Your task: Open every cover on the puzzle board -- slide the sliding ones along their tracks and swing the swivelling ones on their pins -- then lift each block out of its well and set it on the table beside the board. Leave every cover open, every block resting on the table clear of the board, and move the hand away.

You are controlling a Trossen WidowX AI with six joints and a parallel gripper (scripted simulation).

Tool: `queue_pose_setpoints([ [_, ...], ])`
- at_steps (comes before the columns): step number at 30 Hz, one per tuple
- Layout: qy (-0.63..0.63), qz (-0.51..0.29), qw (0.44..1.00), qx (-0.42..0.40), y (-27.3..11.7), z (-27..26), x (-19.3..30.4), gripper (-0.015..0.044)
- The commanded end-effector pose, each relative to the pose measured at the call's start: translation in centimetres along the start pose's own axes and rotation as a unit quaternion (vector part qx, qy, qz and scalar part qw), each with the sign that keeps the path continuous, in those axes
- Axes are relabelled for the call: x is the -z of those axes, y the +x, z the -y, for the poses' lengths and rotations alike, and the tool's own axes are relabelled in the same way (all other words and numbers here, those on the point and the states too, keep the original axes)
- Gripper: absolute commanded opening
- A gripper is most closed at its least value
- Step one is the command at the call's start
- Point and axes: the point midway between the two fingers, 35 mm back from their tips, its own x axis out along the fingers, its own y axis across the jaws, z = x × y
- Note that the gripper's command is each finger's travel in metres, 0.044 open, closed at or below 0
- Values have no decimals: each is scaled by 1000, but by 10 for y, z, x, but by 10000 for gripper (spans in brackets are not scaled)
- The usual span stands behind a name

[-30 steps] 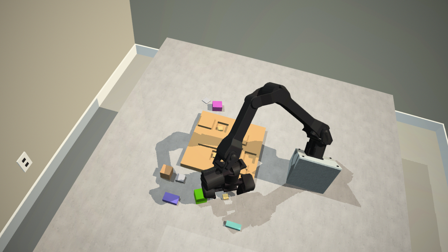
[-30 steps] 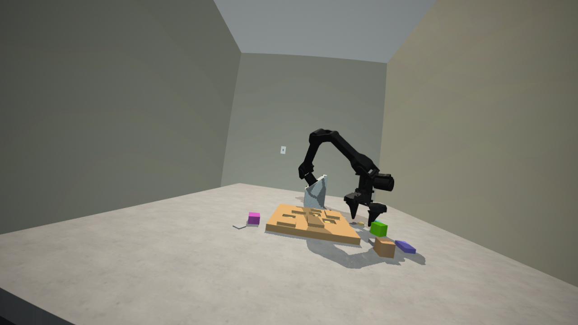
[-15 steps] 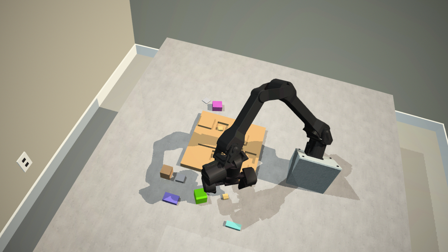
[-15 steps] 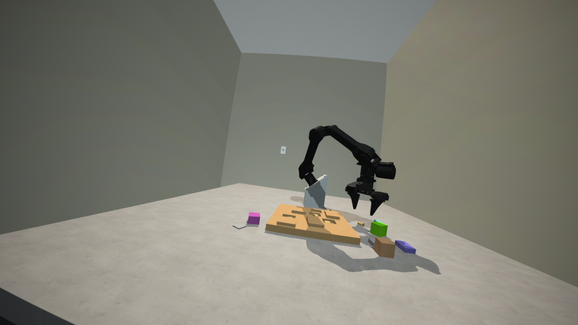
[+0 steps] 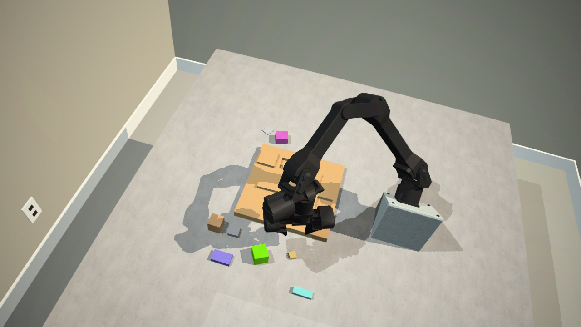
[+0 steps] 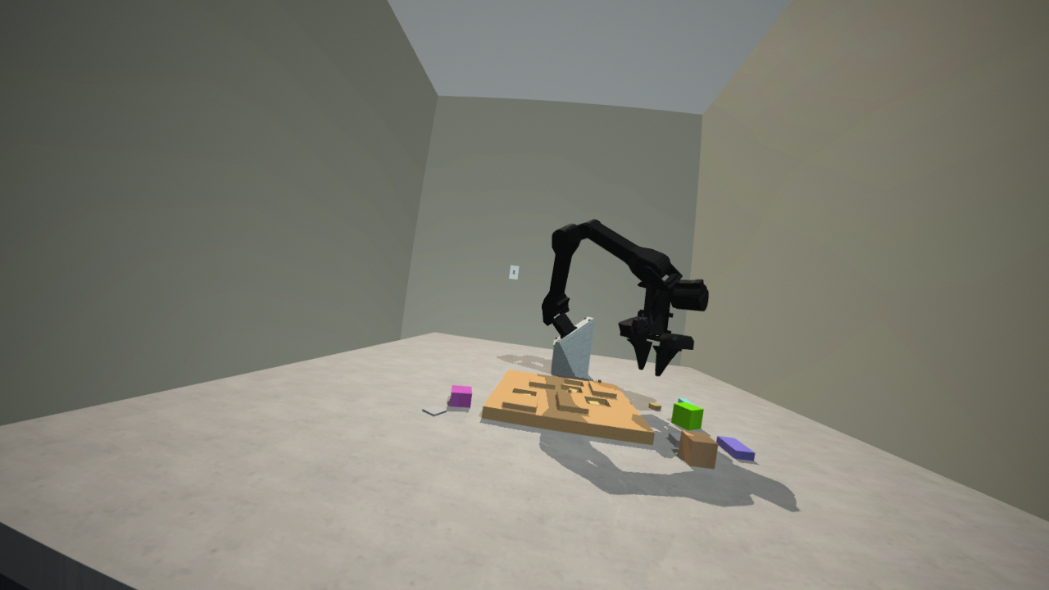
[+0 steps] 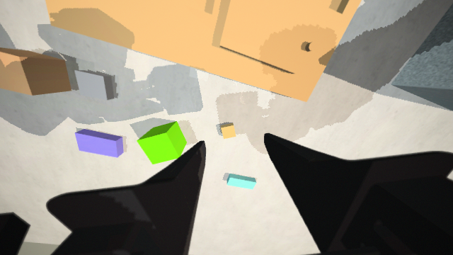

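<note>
My gripper [image 5: 296, 233] [image 6: 650, 372] [image 7: 234, 141] is open and empty, raised above the table by the board's near edge in the top view. A small yellow block [image 5: 292, 255] [image 6: 654, 406] [image 7: 228, 131] lies on the table clear of the board, below the fingers. The orange board [image 5: 248, 205] [image 6: 623, 427] [image 7: 159, 32] has raised covers of its own colour, one cover [image 5: 268, 156] [image 6: 519, 404] at a corner. The exterior view shows open wells with yellow inside two of them. The arm hides much of the board in the top view.
Around the board lie a green cube [image 5: 259, 253] [image 6: 687, 415] [image 7: 163, 143], a purple bar [image 5: 221, 257] [image 7: 99, 143], a brown cube [image 5: 215, 222] [image 6: 697, 449], a grey piece [image 5: 233, 230] [image 7: 90, 84], a teal bar [image 5: 302, 292] [image 7: 241, 181], a magenta block [image 5: 281, 136] [image 6: 460, 396] and a thin pale piece [image 5: 267, 130].
</note>
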Motion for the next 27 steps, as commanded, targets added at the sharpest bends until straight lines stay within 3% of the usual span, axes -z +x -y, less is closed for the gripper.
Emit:
queue_pose_setpoints([
  [1, 46, -1, 999, -3, -3, 1, -23, 177],
  [8, 128, -2, 992, -4, -4, 10, -64, 0],
  [27, 338, 9, 941, -1, 2, 60, -161, 0],
])
